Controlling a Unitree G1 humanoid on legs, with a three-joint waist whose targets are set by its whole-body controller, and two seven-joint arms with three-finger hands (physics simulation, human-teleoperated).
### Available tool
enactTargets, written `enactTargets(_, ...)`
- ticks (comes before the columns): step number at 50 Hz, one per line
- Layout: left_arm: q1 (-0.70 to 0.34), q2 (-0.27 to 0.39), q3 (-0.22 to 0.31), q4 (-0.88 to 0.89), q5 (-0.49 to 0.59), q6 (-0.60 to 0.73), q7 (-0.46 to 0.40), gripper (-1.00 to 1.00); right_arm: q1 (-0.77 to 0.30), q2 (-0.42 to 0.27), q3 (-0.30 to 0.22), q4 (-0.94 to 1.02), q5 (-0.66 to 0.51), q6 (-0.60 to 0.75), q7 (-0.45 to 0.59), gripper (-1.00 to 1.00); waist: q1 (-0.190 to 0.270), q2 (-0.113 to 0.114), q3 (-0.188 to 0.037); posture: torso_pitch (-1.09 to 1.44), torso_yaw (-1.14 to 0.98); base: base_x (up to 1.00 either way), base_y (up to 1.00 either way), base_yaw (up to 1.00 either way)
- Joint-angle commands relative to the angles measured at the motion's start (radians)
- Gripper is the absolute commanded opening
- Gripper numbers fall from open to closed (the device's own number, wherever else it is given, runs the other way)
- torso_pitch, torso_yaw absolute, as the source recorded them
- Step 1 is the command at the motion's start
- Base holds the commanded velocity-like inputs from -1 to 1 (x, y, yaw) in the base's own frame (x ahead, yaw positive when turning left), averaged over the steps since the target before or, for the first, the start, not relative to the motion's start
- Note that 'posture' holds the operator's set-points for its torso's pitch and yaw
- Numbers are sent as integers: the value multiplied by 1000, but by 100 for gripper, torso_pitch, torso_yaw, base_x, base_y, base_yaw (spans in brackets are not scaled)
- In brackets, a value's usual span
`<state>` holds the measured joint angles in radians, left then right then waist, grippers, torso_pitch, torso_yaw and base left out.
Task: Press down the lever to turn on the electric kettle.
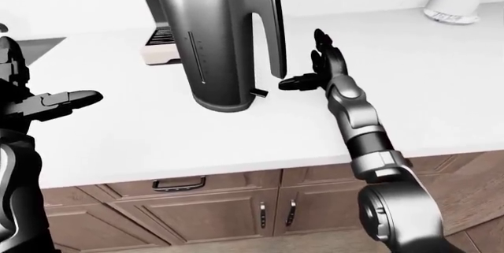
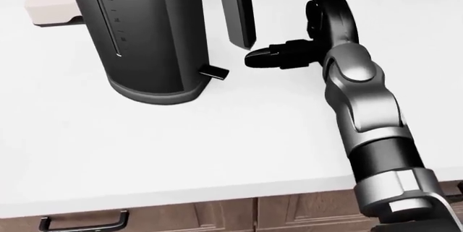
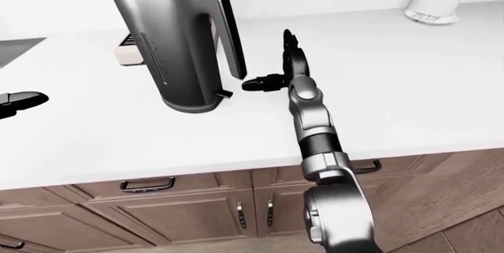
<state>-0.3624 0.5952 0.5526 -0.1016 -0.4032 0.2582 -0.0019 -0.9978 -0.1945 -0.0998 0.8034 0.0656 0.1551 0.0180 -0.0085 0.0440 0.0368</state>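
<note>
A: Left-eye view — kettle (image 1: 217, 43) is seen upright on white surface (image 1: 236, 140), w/ small lever (image 1: 257, 93) sticking out at its base, under the handle. Right hand (image 1: 319, 67)?

B: Held just right of the handle, fingers spread apart, nothing gripped. Left hand (image 1: 55, 102) is seen at left edge, fingers apart, well away.

A: Head view?

B: One right-hand finger (image 2: 278, 57) is pointed at the handle's lower end, just above the lever; contact can't be told.

A: Right-eye view?

B: Cabinet drawers (image 3: 158, 194) are seen below the surface.
</note>
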Motion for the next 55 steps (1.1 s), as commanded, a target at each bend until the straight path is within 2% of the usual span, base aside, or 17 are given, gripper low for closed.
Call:
enactTargets(1, -22, 23, 16, -32, 0, -28, 1, 100, -42, -7, -4, -32, 0, -37, -3, 100, 0, 6, -27, 0, 0, 0, 0, 0)
enactTargets(15, -17, 18, 16, -31, 3, -32, -1, 100, -76, 9, -1, 102, -10, -124, -14, 100, -3, 9, -27, 0, 0, 0, 0, 0)
enactTargets(38, -16, 21, 20, -30, -1, -31, -2, 100, -109, 48, -1, 178, 34, -143, -45, 100, -3, 13, -27, 0, 0, 0, 0, 0)
enactTargets(55, -18, 26, 21, -26, -5, -31, 0, 100, -143, 63, 7, 235, 10, -201, -53, 100, -3, 16, -28, 0, 0, 0, 0, 0)
